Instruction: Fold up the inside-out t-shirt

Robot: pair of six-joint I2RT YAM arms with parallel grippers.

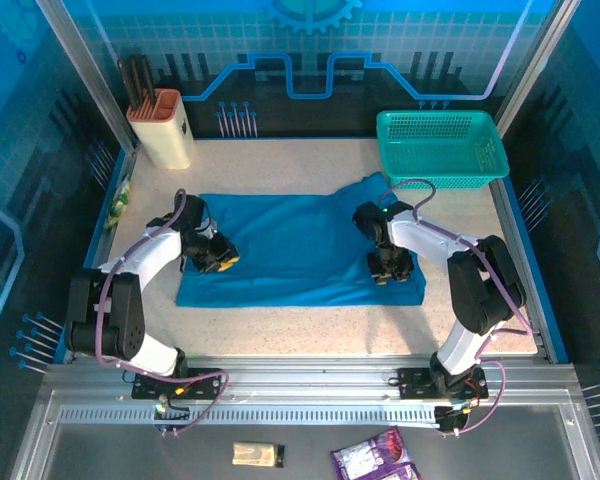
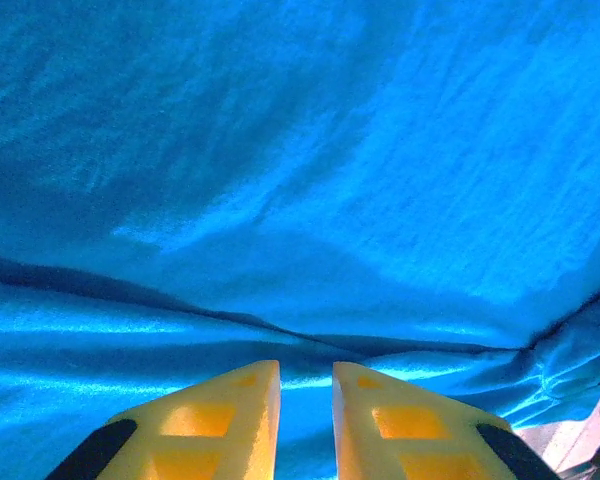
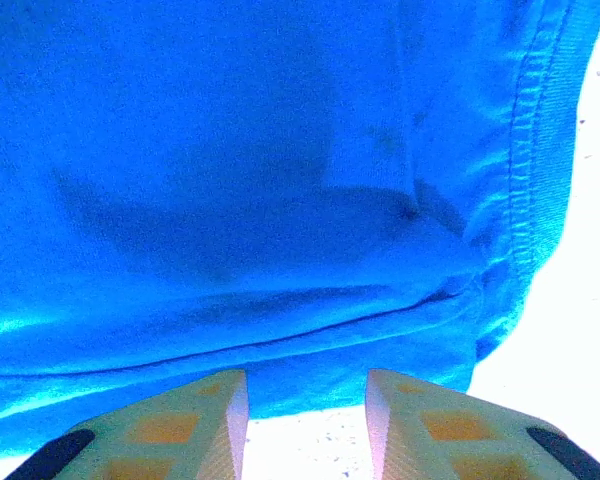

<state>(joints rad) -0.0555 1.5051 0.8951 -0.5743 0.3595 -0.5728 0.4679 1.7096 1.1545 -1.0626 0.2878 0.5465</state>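
Jaws of the left gripper stand nearly together, and creases in the shirt run across past their tips, with nothing pinched between them. Ahead of it the fabric spreads away in shallow wrinkles; off to its right, a bit of table shows past the shirt's edge.

The right gripper is released: its fingers stand apart with bare table between them, and the shirt's near edge shows between them too, just behind the tips. To its right the stitched hem runs away from it, with pale table beyond.

From above, the shirt lies between the two grippers as a broad, mostly flat sheet, the left gripper at one side edge and the right near the other, close to the near corner. One sleeve pokes out beyond the right gripper toward the basket.

By my reading the task is at its start: the shirt is laid out, neither side is gripped, and no fold is plainly done.
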